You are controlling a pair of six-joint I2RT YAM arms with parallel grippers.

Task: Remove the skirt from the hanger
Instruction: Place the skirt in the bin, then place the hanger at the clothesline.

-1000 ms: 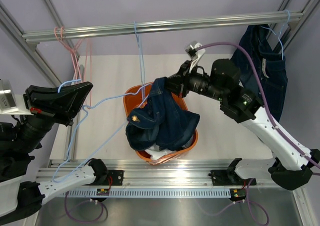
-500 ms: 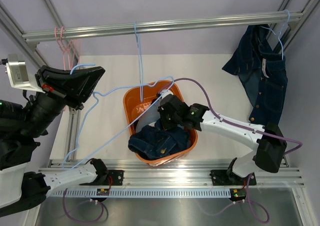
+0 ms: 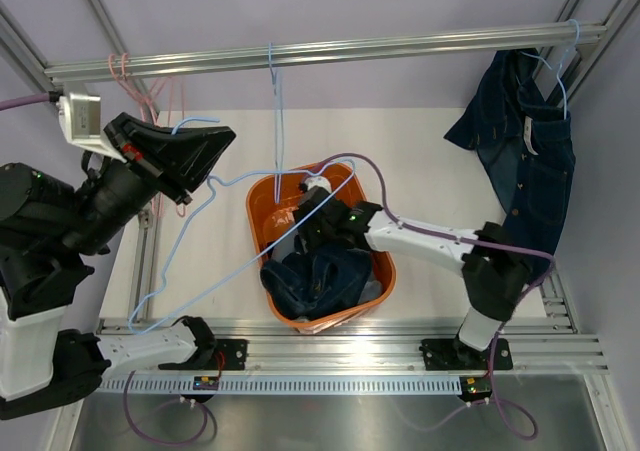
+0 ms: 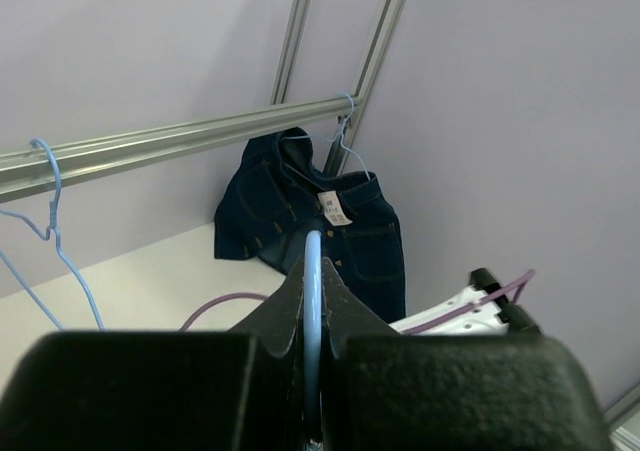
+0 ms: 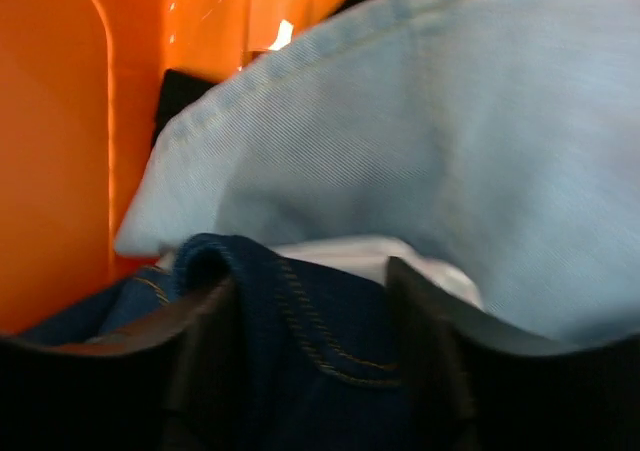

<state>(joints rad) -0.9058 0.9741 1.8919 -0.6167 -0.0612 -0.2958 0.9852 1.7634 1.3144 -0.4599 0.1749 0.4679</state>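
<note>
The skirt (image 5: 450, 121), dark blue denim, is lying loose in the orange basket (image 5: 60, 151). It is sitting on top of pale washed denim, and a bit of white cloth (image 5: 340, 251) is showing between the two.

My right claw (image 5: 305, 286) is reaching down into that basket with its fingers standing apart. A fold of the dark denim is lying in the gap, and I am not clamping it.

My left claw (image 4: 312, 281) is pinching tight on the wire of a light-blue hanger (image 4: 313, 246), which is carrying no garment. I am holding it above the table (image 3: 420, 161), left of the basket.

The pink hangers (image 3: 119, 68) are hanging bare at the left end of the rail (image 3: 400, 43). At the right end, another dark denim garment (image 3: 530, 161) is hanging.
</note>
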